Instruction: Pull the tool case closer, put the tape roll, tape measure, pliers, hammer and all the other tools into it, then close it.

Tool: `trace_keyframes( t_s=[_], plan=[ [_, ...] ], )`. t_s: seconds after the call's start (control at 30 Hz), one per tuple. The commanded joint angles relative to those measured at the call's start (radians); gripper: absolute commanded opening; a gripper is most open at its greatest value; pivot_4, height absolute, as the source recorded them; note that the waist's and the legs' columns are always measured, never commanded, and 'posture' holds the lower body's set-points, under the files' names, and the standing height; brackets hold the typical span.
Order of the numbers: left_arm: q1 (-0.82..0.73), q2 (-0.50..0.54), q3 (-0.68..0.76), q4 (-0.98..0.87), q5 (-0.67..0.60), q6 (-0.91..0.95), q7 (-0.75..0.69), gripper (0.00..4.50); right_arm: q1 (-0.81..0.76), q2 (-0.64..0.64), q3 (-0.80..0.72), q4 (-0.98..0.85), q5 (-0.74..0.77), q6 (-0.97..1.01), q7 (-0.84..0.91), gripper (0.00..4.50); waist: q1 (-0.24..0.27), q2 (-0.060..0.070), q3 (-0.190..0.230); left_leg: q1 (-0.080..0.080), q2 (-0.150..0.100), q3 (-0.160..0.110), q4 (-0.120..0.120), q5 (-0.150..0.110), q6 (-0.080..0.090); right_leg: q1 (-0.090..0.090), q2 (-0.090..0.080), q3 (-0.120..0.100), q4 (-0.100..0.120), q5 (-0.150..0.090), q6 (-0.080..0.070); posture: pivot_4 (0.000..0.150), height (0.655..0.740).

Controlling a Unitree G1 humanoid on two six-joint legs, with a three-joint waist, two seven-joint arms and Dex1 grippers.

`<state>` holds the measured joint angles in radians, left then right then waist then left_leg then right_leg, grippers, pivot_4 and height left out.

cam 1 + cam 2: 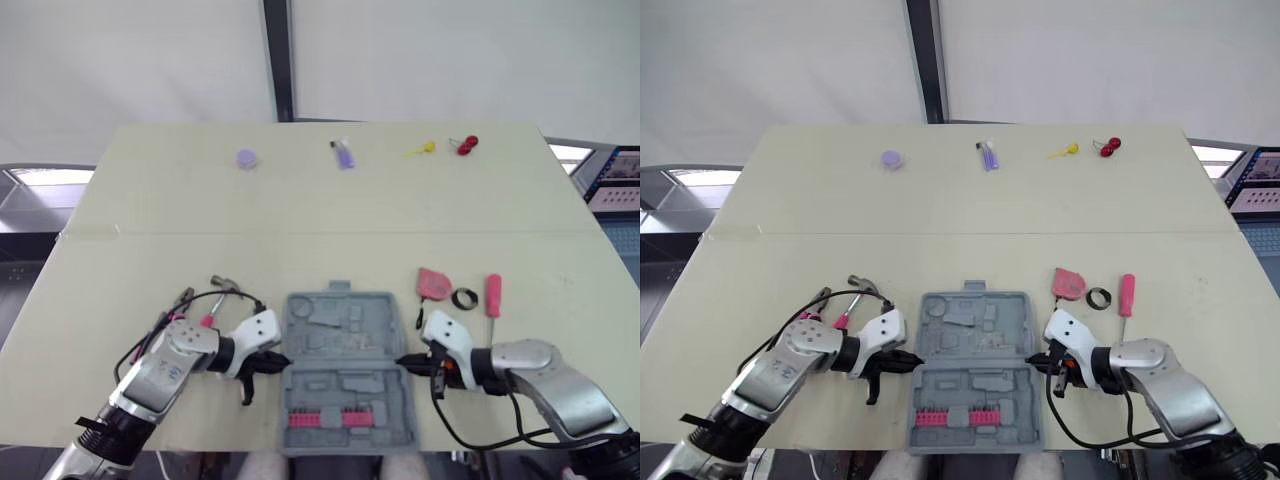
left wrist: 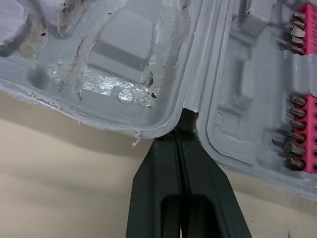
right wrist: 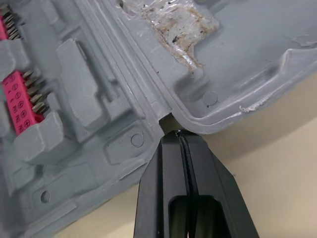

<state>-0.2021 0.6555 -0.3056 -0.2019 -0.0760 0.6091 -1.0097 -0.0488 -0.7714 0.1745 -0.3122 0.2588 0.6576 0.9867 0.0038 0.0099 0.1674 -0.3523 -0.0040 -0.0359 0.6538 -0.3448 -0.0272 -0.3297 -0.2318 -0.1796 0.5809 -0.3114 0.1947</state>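
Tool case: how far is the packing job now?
Done: the tool case lies open near the robot. In hand: left pincer and right pincer, both shut, touch its hinge ends. Remaining: hammer, pliers, tape measure, tape roll and screwdriver lie outside; closing.

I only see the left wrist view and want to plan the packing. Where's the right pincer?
Observer: The right pincer is shut, tips at the tool case hinge on its right side, opposite the left pincer.
Operator: Which tools lie near it?
Observer: A red tape measure, black tape roll and pink-handled screwdriver, on the table right of the case.
Operator: And the hammer?
Observer: The hammer and pliers lie left of the case, by the left arm.
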Motion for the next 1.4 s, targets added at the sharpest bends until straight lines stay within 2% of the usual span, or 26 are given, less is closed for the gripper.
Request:
trace_keyframes(
  t_s=[0.03,0.7,1.4],
  plan=[
    [0.03,0.013,-0.043,-0.042,-0.018,0.011,-0.026,0.0,0.009,-0.004,0.02,-0.057,0.035,-0.003,0.032,0.02,0.0,0.0,0.0,0.0,0.0,0.0,0.0,0.0,0.0,0.0,0.0,0.0,0.0,0.0,0.0,0.15,0.74],
    [0.093,0.062,-0.082,-0.11,-0.027,0.045,-0.031,0.0,0.031,-0.05,0.059,-0.097,0.044,0.029,0.069,0.02,0.018,0.0,0.0,0.0,0.0,0.001,0.0,0.0,0.0,0.0,0.0,0.001,0.0,0.0,0.0,0.15,0.74],
    [0.102,0.065,-0.097,-0.13,-0.038,0.062,-0.03,0.0,0.048,-0.068,0.061,-0.106,0.049,0.037,0.07,0.02,0.02,0.0,0.0,0.0,0.0,0.002,0.0,0.0,0.0,0.0,0.0,0.001,-0.002,0.0,0.0,0.15,0.74]
  ],
)
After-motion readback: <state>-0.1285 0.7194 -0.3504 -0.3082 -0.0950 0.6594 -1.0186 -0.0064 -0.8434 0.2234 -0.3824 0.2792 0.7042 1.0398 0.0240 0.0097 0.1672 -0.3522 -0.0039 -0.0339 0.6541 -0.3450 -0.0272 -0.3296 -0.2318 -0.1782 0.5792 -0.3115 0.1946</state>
